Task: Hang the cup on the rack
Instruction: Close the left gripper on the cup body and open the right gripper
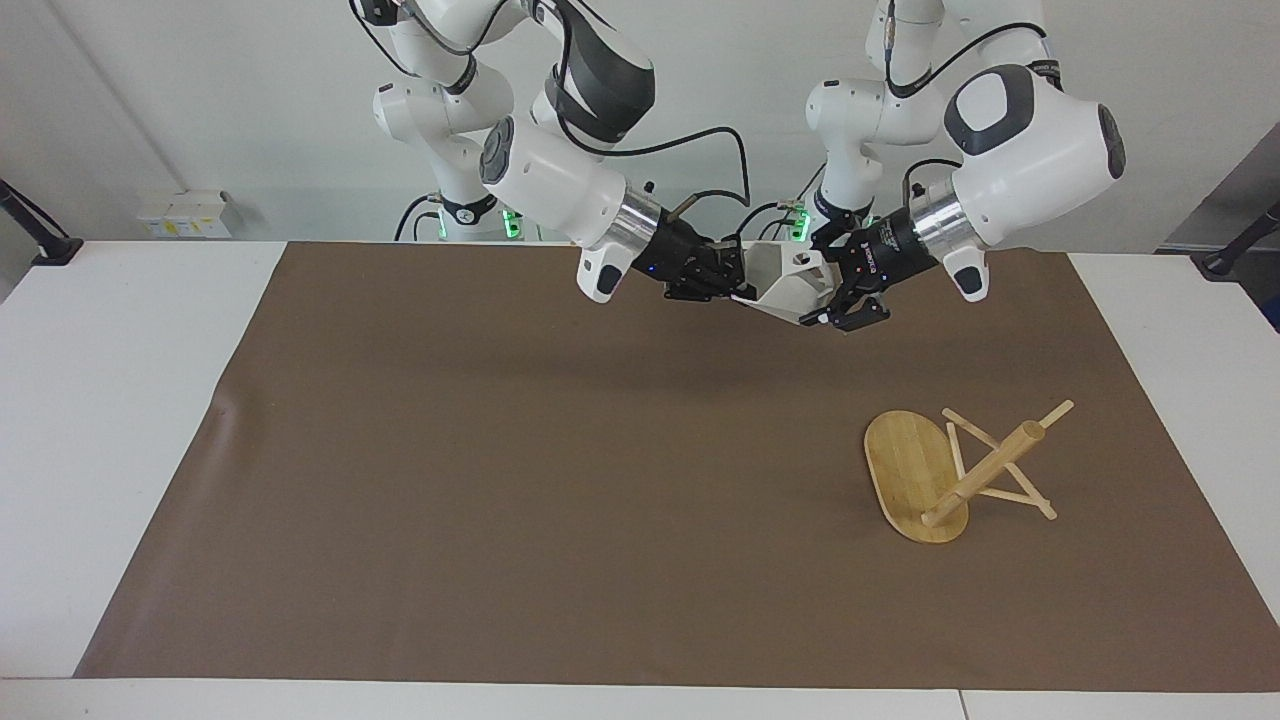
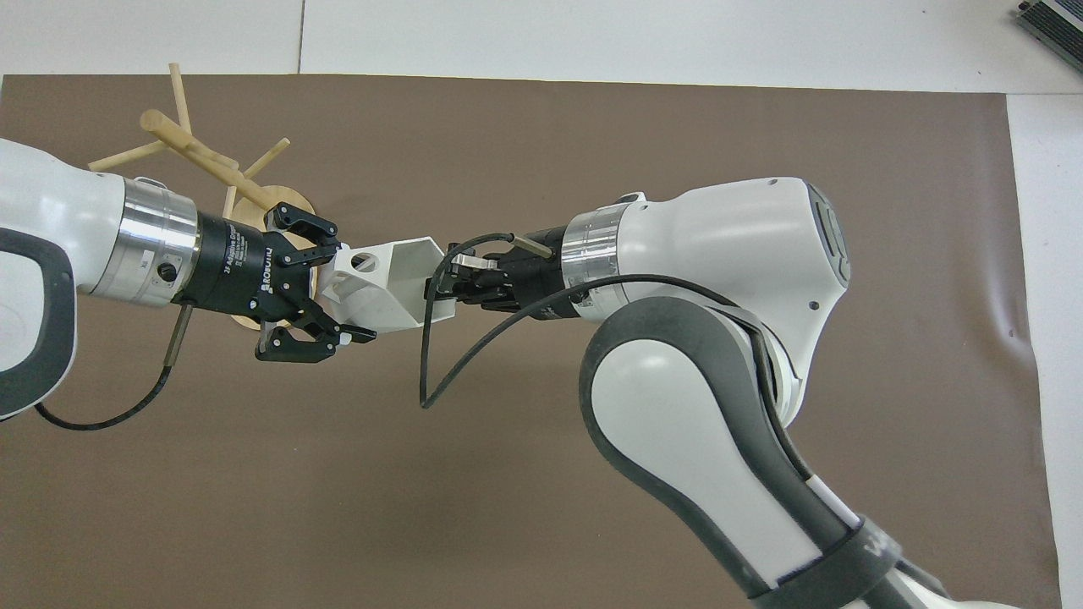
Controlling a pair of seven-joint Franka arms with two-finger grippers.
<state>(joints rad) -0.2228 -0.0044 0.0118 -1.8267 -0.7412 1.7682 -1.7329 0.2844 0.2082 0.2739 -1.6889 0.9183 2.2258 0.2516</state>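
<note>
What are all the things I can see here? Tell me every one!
White faceted cup with a hole in its blocky handle: one, white, held up in the air between the two end effectors, over the middle part of the mat.
Light bamboo rack with oval base, round post and thin pegs: one, pale wood, standing upright on the mat toward the left arm's end of the table.
Brown mat: one, brown, spread over the table.
White table: one, white, under the mat.
Right end effector: one, black, shut on the cup's rim.
Left end effector: one, black, closed on the cup's handle end.
</note>
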